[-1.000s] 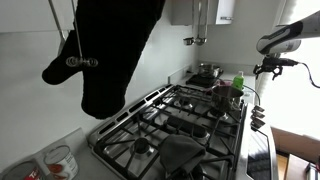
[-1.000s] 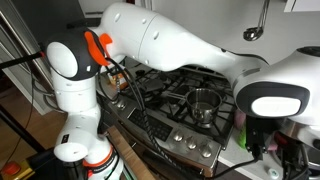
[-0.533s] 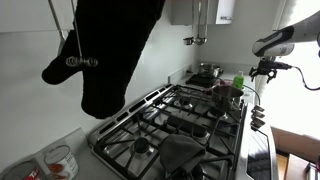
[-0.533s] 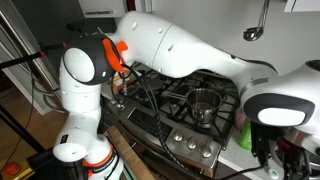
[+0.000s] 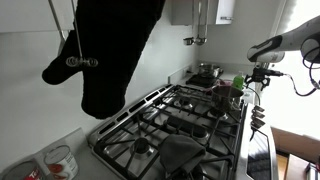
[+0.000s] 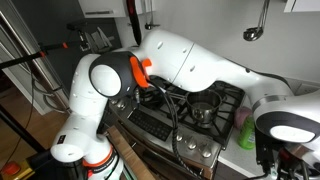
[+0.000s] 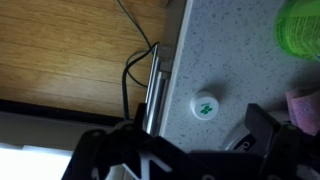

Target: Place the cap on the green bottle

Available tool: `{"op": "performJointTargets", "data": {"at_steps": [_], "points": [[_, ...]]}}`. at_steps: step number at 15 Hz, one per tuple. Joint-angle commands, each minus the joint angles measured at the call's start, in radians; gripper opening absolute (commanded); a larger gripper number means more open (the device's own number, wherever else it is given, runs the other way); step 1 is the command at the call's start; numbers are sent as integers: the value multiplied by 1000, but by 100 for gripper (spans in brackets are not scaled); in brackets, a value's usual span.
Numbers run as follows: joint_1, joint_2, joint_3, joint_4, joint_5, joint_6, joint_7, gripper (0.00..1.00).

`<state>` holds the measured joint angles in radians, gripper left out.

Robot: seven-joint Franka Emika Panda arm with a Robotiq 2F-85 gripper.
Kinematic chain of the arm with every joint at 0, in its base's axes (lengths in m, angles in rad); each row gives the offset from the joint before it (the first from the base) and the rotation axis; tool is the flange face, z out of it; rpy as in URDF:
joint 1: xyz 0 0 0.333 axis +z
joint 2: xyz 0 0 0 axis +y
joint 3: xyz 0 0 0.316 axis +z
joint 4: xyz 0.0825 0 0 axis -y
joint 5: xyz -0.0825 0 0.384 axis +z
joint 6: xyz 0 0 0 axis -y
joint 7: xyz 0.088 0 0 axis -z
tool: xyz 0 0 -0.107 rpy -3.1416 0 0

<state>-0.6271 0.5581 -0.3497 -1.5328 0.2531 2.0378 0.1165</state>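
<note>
Over at the far end of the hob, in an exterior view, my gripper has dropped lower and drifted in toward the green bottle over the last second. The bottle stands upright at the stove's edge, near the steel pot. At this range I cannot tell how the jaws stand from here.

From the opposite side, in an exterior view, the arm has come down a little, and its big white links cover part of the stove. The green bottle stands just beside the burner that carries the steel pot. The working end is at the lower right here.

Down the wrist view, the cap, white with a green mark, lies flat on the speckled worktop close to its edge, with the blurred green bottle at the upper right, apart from it. My gripper is spread wide and holds nothing; one of its fingers shows dark at the lower right.

I read that as the approach: the cap is not yet picked up. It sits slightly to one side of centre between the jaws, so I'd trim sideways before descending.
</note>
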Motion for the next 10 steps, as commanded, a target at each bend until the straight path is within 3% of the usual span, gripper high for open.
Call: {"op": "performJointTargets", "data": {"at_steps": [1, 6, 10], "points": [[-42, 76, 34, 100, 22, -45, -9, 100], [-63, 122, 62, 151, 24, -43, -15, 100], [-74, 147, 77, 174, 22, -66, -12, 92]]}}
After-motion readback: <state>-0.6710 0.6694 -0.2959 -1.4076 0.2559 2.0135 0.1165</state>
